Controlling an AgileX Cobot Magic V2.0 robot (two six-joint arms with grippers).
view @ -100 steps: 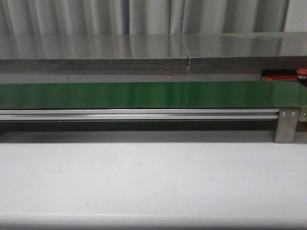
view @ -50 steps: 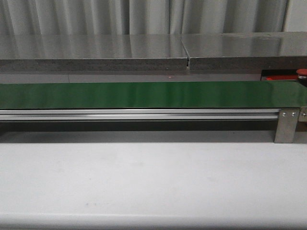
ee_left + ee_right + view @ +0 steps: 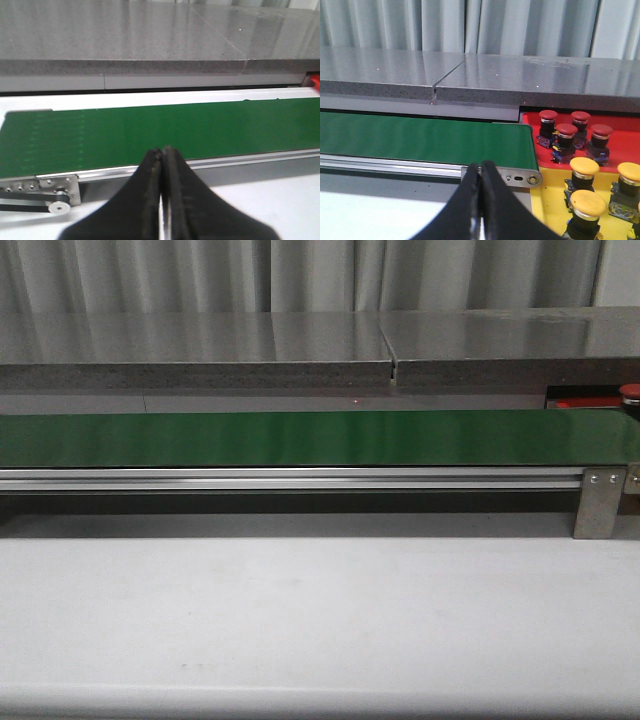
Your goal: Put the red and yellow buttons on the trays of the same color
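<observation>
Beyond and to the right of my right gripper (image 3: 480,172), past the belt's end, stood the buttons: four red buttons (image 3: 568,136) on the red tray (image 3: 530,120), and at least four yellow buttons (image 3: 584,172) on the yellow tray (image 3: 551,192) nearer the fingers.

Change over the last second, front view: none that I could find. The green belt (image 3: 300,438) showed bare from end to end in all three pictures, and only a sliver of red tray and one red cap showed at its far right edge. I judged that no fresh button had arrived, so nothing was ready to pick.

Right gripper: fingers pressed together, nothing between them, hanging short of the belt's near rail.

Left gripper (image 3: 162,157): likewise clenched on nothing, short of the belt (image 3: 150,132), no button ahead of it.
</observation>
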